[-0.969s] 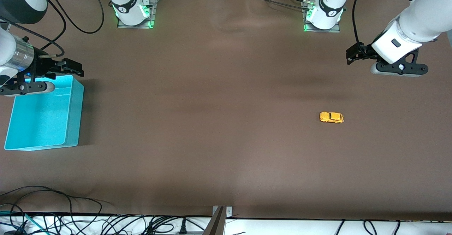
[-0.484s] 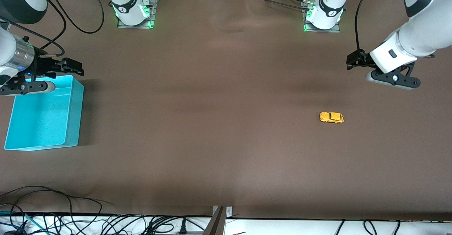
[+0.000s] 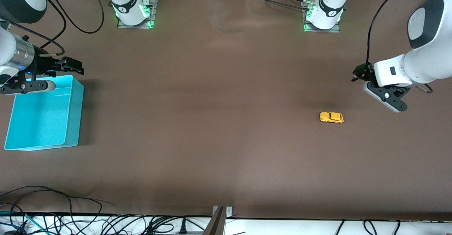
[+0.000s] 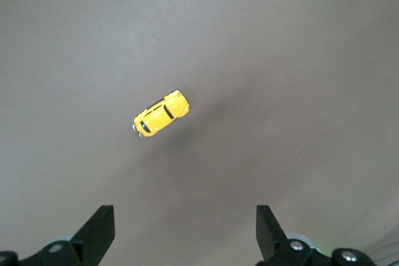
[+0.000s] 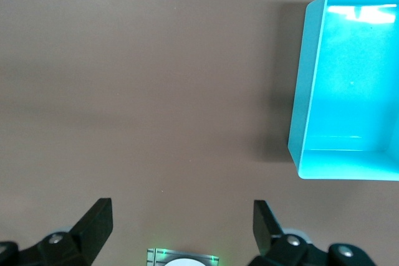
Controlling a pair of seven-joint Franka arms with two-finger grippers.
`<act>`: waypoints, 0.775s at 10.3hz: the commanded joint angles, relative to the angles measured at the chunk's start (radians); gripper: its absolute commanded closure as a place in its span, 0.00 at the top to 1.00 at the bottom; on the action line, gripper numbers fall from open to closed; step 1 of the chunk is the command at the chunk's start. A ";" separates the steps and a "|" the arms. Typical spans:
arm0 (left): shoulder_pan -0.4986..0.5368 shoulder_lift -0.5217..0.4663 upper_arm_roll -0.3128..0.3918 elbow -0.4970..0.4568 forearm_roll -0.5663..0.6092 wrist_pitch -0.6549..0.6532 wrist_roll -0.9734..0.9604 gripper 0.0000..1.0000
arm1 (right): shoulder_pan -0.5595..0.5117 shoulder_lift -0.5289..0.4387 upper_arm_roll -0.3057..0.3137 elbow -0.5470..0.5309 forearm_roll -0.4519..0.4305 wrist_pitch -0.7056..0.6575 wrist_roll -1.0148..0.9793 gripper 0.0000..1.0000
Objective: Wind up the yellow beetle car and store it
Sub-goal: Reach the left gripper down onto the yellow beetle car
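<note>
Brown cloth covered the whole table [image 3: 219,97], creased a little between the two arm bases, with loose black cables lying along the white edge nearest the front camera. On that cloth, toward the left arm's end of the table, sat the yellow beetle car [image 3: 331,117] on its wheels, alone, with bare cloth all around it and nothing touching it. It was well apart from the turquoise bin [image 3: 44,116], which stood at the right arm's end of the table with nothing visible inside it. Up in the air, the left gripper [image 3: 357,75] hung over bare cloth near the car, its fingers spread wide with nothing between them; in the left wrist view the two dark fingertips [image 4: 103,228] stood far apart and the car [image 4: 161,114] lay on the cloth between and ahead of them, turned at a slant, clear of both. At the other end of the table the right gripper [image 3: 72,66] was held high over bare cloth beside the bin, also parted and holding nothing. In the right wrist view its fingertips [image 5: 100,219] framed bare cloth, with the bin [image 5: 302,107] off to one side and a green-lit arm base [image 5: 182,257] showing at the frame's edge
</note>
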 commanded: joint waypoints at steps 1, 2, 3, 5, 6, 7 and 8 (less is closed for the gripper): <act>0.008 0.063 -0.005 0.014 0.026 0.024 0.253 1.00 | 0.001 0.003 0.002 0.023 -0.010 -0.024 0.005 1.00; 0.017 0.091 -0.005 0.007 0.026 0.048 0.336 1.00 | 0.001 0.003 0.002 0.023 -0.010 -0.025 0.005 1.00; 0.038 0.141 -0.005 0.007 0.024 0.074 0.413 1.00 | 0.001 0.003 0.001 0.023 -0.008 -0.025 0.003 1.00; 0.042 0.250 -0.007 0.004 0.026 0.210 0.524 1.00 | 0.001 0.003 0.001 0.023 -0.008 -0.024 0.003 1.00; 0.043 0.288 -0.007 -0.008 0.027 0.255 0.574 1.00 | 0.001 0.003 0.002 0.023 -0.008 -0.025 0.003 1.00; 0.045 0.293 -0.007 -0.054 0.061 0.328 0.633 1.00 | 0.001 0.003 0.002 0.023 -0.007 -0.025 0.003 1.00; 0.043 0.286 -0.010 -0.130 0.095 0.428 0.673 1.00 | 0.001 0.003 0.001 0.023 -0.007 -0.025 0.003 1.00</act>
